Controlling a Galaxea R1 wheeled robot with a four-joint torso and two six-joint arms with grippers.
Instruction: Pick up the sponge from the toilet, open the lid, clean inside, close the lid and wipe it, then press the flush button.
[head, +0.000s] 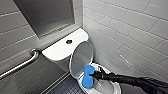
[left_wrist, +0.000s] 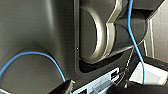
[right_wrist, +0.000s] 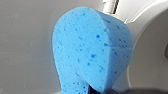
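Head view: we see right tool (head: 93, 75) pinching sponge (head: 87, 77) over toilet (head: 60, 50), lid (head: 81, 60) up.
Right wrist view: we resolve sponge pores.

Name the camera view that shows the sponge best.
Right wrist view: the sponge looms close, pores plain. Head view gives it small, held by the right tool over the toilet. Left wrist view faces the robot's own body.

The sponge (head: 88, 76) was bright blue, flecked with darker blue pores. The toilet (head: 60, 51) was glossy white, its lid (head: 81, 58) grey underneath, the button (head: 69, 41) dark. The wall tiles (head: 130, 25) were white in a brick pattern; the floor (head: 66, 87) dark, finely gridded.
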